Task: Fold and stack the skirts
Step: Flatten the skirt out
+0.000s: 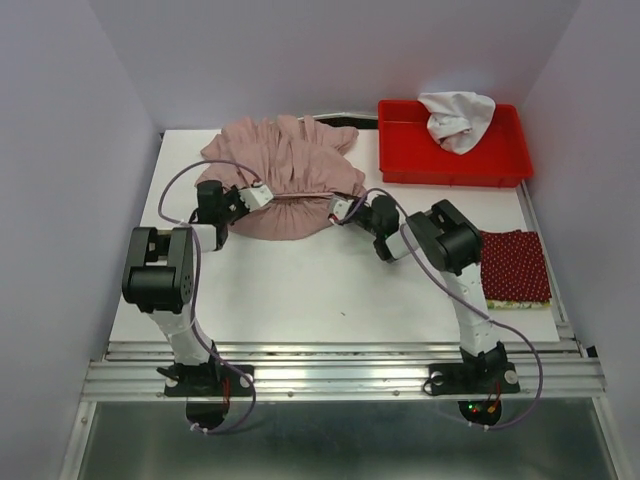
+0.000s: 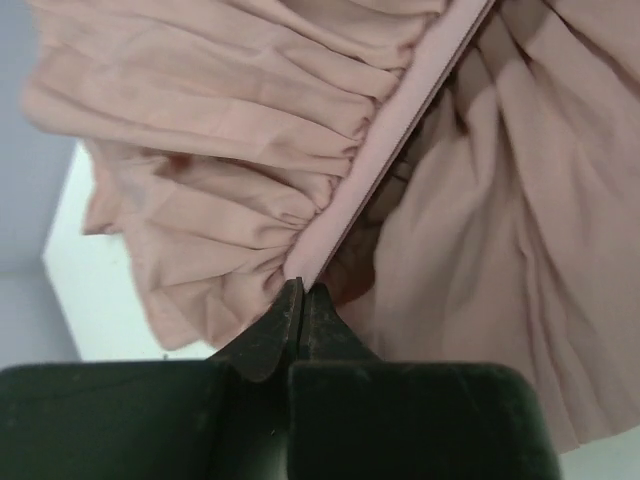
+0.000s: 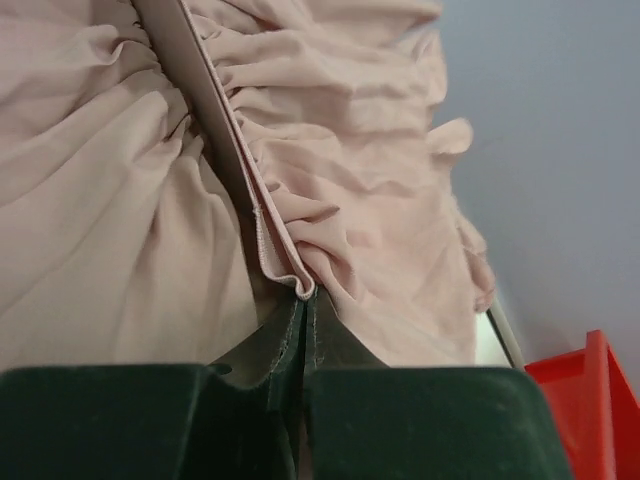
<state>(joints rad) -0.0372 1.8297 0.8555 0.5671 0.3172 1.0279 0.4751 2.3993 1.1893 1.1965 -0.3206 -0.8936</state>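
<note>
**Table contents: skirts, tray, two grippers**

1. Pink skirt point(image 1: 285, 175): pleated, dusty pink. It lies spread in a rumpled heap at the far middle of the table point(image 1: 300, 290). Its waistband point(image 2: 400, 140) runs left to right across the near part of the heap, pulled straight between the two grippers. Gathered cloth fans out on both sides of the band.

2. Left gripper point(image 1: 266, 197): at the left end of the waistband. Its jaws are clenched on the band's end, with the cloth pinched at the fingertips in the left wrist view.

3. Right gripper point(image 1: 334, 209): at the right end of the same waistband. Its jaws are likewise clamped on the folded end of the band, as the right wrist view shows.

4. Dark red skirt point(image 1: 512, 265): has small white dots and is folded into a flat rectangle. It sits at the right edge of the table, well apart from the pink one.

5. Yellow-green skirt point(image 1: 522, 304): only a thin strip shows, under the near edge of the dark red one.

6. Red tray point(image 1: 450, 178): at the far right corner, just beside the pink heap.

7. White cloth point(image 1: 457, 118): crumpled, lying in the tray towards its far side.
</note>
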